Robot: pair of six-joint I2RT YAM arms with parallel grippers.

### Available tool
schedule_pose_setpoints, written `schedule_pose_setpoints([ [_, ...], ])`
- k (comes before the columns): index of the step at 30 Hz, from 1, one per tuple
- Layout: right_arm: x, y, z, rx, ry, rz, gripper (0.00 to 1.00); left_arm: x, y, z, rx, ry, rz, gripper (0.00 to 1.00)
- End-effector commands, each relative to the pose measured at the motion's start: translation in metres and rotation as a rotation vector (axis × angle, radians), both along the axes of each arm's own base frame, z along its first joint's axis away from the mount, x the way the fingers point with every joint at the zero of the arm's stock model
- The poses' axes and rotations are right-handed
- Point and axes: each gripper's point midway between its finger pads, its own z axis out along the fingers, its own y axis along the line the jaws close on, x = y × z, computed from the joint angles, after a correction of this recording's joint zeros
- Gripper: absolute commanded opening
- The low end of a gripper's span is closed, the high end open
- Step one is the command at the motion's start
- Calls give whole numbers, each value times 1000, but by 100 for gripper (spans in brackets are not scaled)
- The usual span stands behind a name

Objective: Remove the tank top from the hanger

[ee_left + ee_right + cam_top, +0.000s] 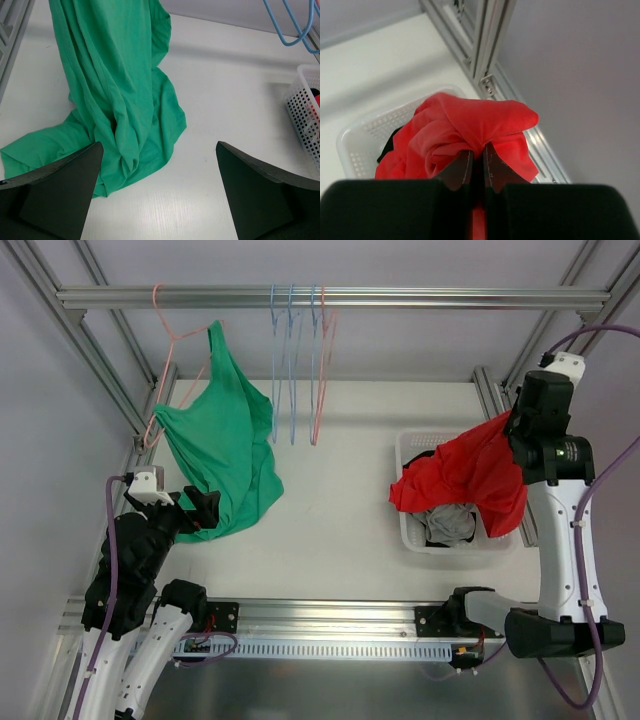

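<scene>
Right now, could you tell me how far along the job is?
Done: the red garment is off any hanger. In hand: the right pincer clamps it over the basket. Remaining: the green tank top hangs on the pink hanger, left pincer open beside it.

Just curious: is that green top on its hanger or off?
On, partly. A strap of the green top hooks over the pink hanger, while its lower part lies on the table.
</scene>
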Motion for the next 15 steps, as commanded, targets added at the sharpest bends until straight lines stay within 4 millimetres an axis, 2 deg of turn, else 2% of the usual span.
schedule_pose_setpoints([
  [1, 12, 18, 7, 107, -132, 73, 0, 4, -2, 3, 7, -13, -10, 99],
  [2, 20, 40, -10, 158, -99, 189, 0, 4, -2, 3, 7, -11, -13, 99],
  [3, 23, 48, -18, 183, -84, 223, 0, 5, -2, 3, 8, -8, -12, 99],
  [4, 26, 54, -29, 224, -68, 237, 0, 5, -2, 3, 8, -8, -12, 99],
  [5, 28, 60, -52, 251, -22, 250, 0, 5, -2, 3, 8, -8, -12, 99],
  [6, 28, 60, -66, 264, 0, 241, 0, 5, -2, 3, 7, -7, -13, 99],
  [8, 32, 68, -88, 319, -1, 246, 0, 4, -2, 3, 4, -11, -10, 99],
  [9, 29, 71, -123, 348, 63, 240, 0, 4, -2, 3, 5, -11, -8, 99],
  [11, 36, 89, -151, 446, 70, 277, 0, 4, -2, 3, 3, -11, -10, 99],
  [15, 33, 102, -258, 567, 279, 213, 0, 5, -3, 2, 5, -5, -17, 99],
])
